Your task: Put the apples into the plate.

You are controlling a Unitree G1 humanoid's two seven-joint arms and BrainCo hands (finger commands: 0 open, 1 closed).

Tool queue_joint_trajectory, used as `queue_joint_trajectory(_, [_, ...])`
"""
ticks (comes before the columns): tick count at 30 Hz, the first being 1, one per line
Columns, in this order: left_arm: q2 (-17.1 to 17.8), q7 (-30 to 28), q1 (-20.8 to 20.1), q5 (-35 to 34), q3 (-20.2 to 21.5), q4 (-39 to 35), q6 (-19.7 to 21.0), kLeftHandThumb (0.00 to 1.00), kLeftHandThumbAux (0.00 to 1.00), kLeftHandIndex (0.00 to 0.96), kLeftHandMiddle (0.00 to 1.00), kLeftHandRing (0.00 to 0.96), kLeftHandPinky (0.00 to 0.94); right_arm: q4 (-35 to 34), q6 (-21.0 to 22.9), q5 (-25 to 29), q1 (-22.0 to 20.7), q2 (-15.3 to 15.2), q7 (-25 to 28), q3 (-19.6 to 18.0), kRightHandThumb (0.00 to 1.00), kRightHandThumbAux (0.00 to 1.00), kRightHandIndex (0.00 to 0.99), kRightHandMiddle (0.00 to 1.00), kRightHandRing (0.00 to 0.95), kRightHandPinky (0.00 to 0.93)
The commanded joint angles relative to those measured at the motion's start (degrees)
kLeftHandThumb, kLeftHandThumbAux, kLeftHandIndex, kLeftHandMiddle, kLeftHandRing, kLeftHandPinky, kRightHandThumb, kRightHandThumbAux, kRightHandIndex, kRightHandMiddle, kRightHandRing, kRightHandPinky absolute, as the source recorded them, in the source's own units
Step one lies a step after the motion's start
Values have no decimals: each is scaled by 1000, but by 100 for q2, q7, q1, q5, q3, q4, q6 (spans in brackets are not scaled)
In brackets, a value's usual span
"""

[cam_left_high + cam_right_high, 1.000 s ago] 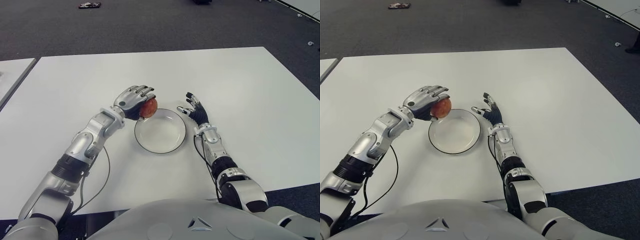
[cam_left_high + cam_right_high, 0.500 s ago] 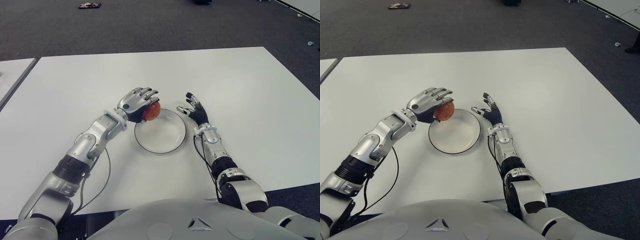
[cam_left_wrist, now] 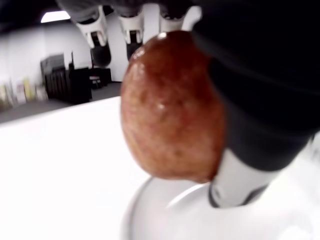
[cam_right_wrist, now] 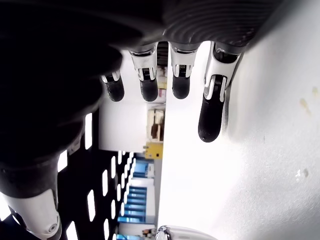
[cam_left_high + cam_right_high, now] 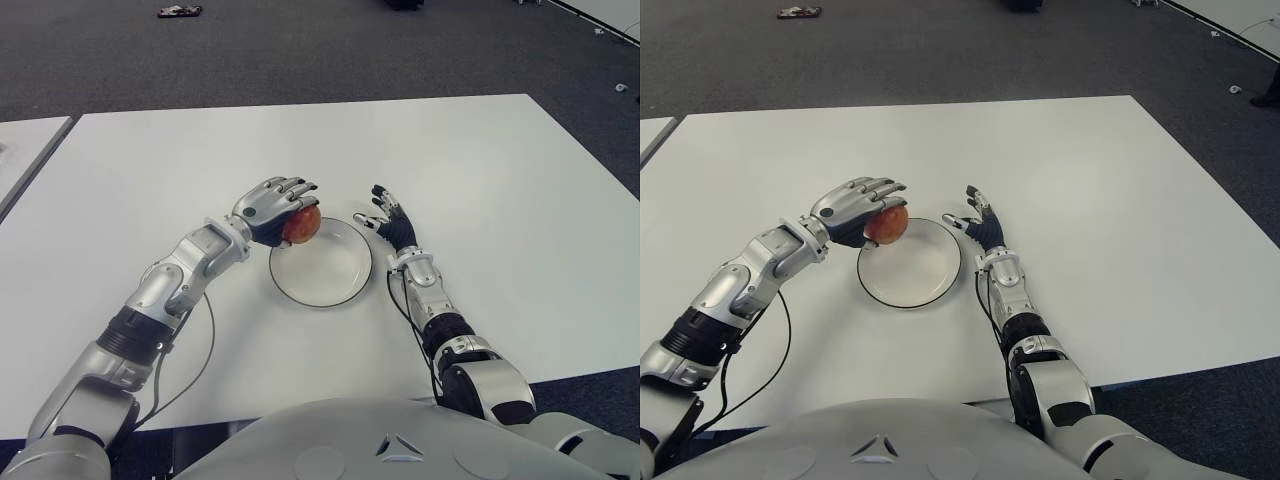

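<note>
Nearest the robot, the white plate point(image 5: 320, 264) with its thin dark rim sat on the white table point(image 5: 500, 190), its bowl holding nothing. Just beside the plate, on its right, the right hand point(image 5: 392, 222) showed with its palm side turned toward the plate, the fingers point(image 4: 211, 112) spread and relaxed around nothing. A little farther out, at the plate's far left edge, the left hand point(image 5: 272, 208) gripped the one apple point(image 5: 301, 224) in view from above, its fingers point(image 3: 94, 37) curled over the top of the fruit and the thumb pressed against its side. The apple, red with a yellowish patch, hung over the rim of the plate; the left wrist view showed a gap between fruit and dish. A dark cable point(image 5: 196, 371) trailed from the left forearm across the table toward the robot's body. Beyond the table's far edge lay dark grey carpet point(image 5: 300, 50), with a small dark object point(image 5: 179, 11) lying on it well away.
</note>
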Motion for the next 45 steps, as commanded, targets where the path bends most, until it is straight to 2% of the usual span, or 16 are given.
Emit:
queue_joint_trajectory(1, [-285, -411, 60, -1147, 269, 278, 89, 132, 163, 0, 0, 0, 0, 328, 334, -26, 305, 49, 8, 53, 86, 697, 6, 21, 52, 117])
queue_joint_trajectory(4, [-320, -859, 83, -1725, 308, 259, 211, 63, 211, 0, 0, 0, 0, 324, 310, -29, 311, 35, 18, 55, 86, 696, 2, 19, 51, 117])
queue_joint_trajectory(9, [-285, -1242, 97, -2118, 330, 179, 393, 10, 250, 0, 0, 0, 0, 301, 288, -25, 328, 25, 31, 61, 82, 693, 0, 19, 50, 114])
queue_joint_trajectory(13, [-232, -1610, 105, -2338, 342, -54, 706, 2, 280, 0, 0, 0, 0, 303, 282, -3, 329, 31, 37, 49, 78, 693, 0, 17, 47, 108])
queue_joint_trajectory(21, [-193, -1848, 34, -2452, 323, 22, 884, 0, 378, 0, 0, 0, 0, 293, 302, 31, 331, 39, 65, 24, 71, 688, 0, 13, 43, 111])
queue_joint_trajectory(28, [-105, -2297, 34, -2814, 392, -187, 1263, 0, 406, 0, 0, 0, 0, 273, 296, 24, 339, 28, 85, 18, 67, 682, 0, 22, 55, 131])
queue_joint_trajectory(32, [-102, -2350, 48, -2851, 407, -299, 1374, 0, 412, 0, 0, 0, 0, 265, 290, 18, 344, 24, 89, 19, 67, 682, 0, 27, 62, 137])
queue_joint_trajectory(36, [-169, -2171, 42, -2672, 361, -320, 1385, 0, 417, 0, 0, 0, 0, 270, 297, 17, 340, 23, 87, 18, 69, 691, 0, 22, 54, 114])
queue_joint_trajectory(45, [-161, -1938, 38, -2353, 285, -225, 1127, 0, 478, 0, 0, 0, 0, 256, 342, 35, 349, 31, 95, 7, 73, 701, 0, 18, 48, 110])
